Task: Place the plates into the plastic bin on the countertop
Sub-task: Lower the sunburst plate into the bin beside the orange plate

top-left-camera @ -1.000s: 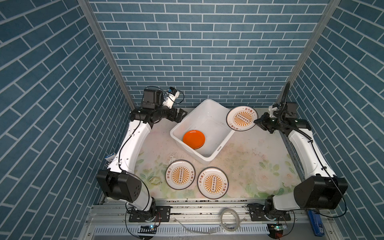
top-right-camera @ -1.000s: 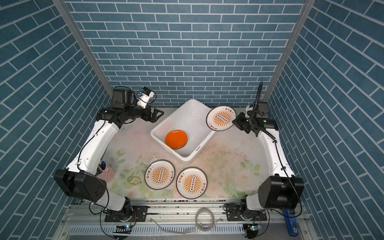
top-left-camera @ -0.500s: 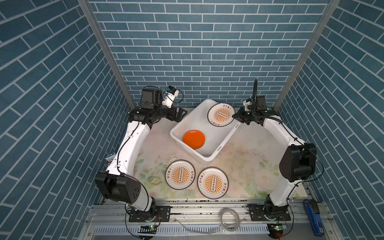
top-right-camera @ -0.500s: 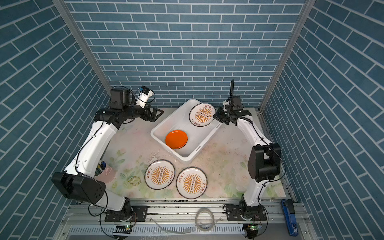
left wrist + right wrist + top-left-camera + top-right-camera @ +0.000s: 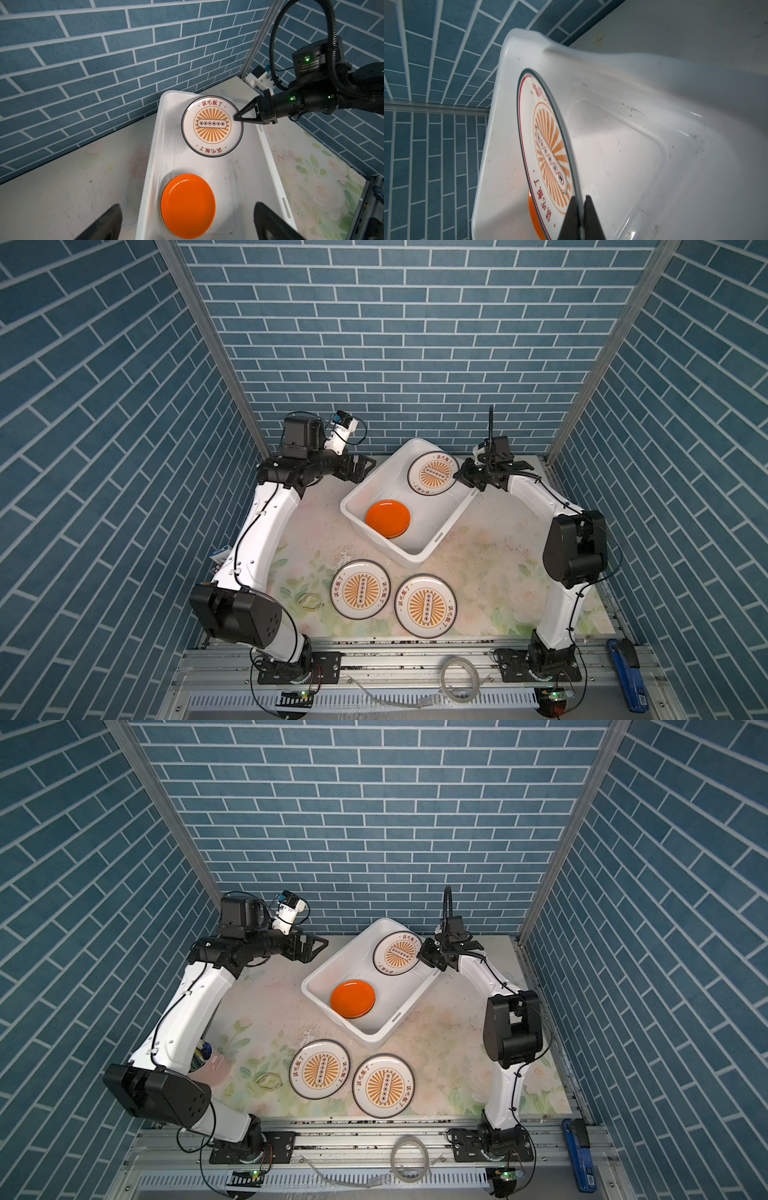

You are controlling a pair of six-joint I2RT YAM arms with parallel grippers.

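- Two glossy round plates sit over or in the bin [image 5: 451, 512], a white smooth-walled plastic tub with rounded corners, a rolled rim and a slotted handle; its floor is scuffed with dark specks.
- The held plate [image 5: 433, 474] is white with an orange sunburst, red characters and a thin dark rim; it hangs tilted above the far end of the bin, not touching the floor.
- The right gripper [image 5: 235, 117] is clamped on that plate's edge, its black tapered fingers [image 5: 572, 216] pinching the thin rim from both faces.
- An orange plate [image 5: 388, 518], plain and shiny, lies flat on the bin floor at the near left end; a dark edge shows beneath it.
- Two more sunburst plates, the left plate [image 5: 360, 589] and the front plate [image 5: 426, 605], lie flat on the counter [image 5: 490, 568], just beside each other, in front of the bin.
- The counter is pale, matte, printed with faint flowers and leaves.
- The left gripper [image 5: 365, 466] hovers with its jaws spread wide and empty, beside the bin's far left corner.
- A thin yellowish band [image 5: 311, 600] lies on the counter left of the plates.
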